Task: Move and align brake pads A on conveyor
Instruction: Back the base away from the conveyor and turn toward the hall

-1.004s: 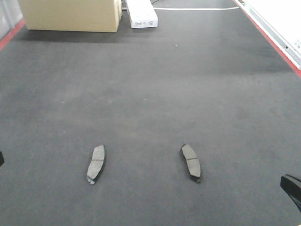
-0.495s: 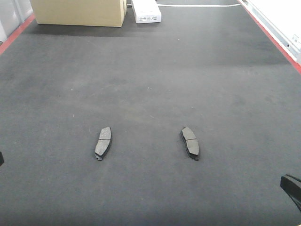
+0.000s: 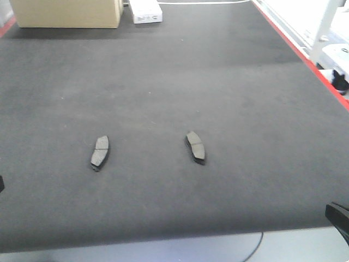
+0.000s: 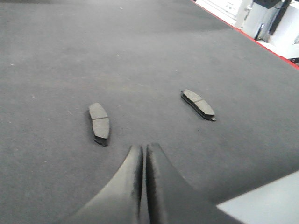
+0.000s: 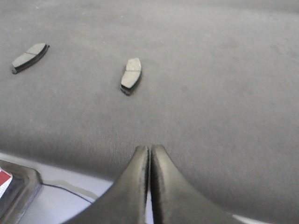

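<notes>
Two brake pads A (image 4: 99,122) lie ahead of closed L gripper (image 4: 143,149), R gripper (image 5: 149,149).

A cardboard box (image 3: 65,13) stands at the far left corner of the belt (image 3: 218,71). A white box (image 3: 145,12) sits just beside it on its right, with a small gap between them. A white cable (image 3: 202,2) runs along the far edge. Past the right edge stands a white frame (image 3: 327,27), with a black object (image 3: 339,82) near it. A pale ledge (image 3: 136,252) lies along the near edge, and a dark cable (image 3: 259,242) curves across it.
</notes>
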You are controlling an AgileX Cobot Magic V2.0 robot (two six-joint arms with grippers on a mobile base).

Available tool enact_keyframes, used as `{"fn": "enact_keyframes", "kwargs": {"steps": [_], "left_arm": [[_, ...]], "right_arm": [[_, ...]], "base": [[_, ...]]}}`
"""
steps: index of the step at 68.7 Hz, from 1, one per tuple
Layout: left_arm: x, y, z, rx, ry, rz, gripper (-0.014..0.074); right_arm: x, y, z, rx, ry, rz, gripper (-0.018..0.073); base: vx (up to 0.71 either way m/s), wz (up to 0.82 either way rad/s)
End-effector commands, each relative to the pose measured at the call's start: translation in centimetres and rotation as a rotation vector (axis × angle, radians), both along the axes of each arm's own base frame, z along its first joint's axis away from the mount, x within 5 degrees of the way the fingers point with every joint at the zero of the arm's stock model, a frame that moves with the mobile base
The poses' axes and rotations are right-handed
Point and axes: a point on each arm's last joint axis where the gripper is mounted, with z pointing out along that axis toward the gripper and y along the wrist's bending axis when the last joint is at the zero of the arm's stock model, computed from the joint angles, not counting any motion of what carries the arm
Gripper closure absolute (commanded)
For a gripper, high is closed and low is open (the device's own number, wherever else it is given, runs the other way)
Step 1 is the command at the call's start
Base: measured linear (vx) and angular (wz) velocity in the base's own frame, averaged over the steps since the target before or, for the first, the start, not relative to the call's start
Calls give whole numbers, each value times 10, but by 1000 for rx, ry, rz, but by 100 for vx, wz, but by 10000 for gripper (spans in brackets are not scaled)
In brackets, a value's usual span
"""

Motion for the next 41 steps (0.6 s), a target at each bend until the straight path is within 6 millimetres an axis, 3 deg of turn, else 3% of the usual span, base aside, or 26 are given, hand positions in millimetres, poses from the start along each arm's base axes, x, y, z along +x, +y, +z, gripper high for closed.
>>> {"fn": "enact_keyframes", "kwargs": {"steps": [1, 41], "left_arm": [[2, -2, 15, -41, -85, -6, 603], [2, -2, 15, -41, -85, -6, 603]], "right_arm": [[3, 1, 14, 15, -86, 7, 569], [3, 1, 14, 14, -85, 7, 569]], "base": [[-13, -13], [-15, -5]]}}
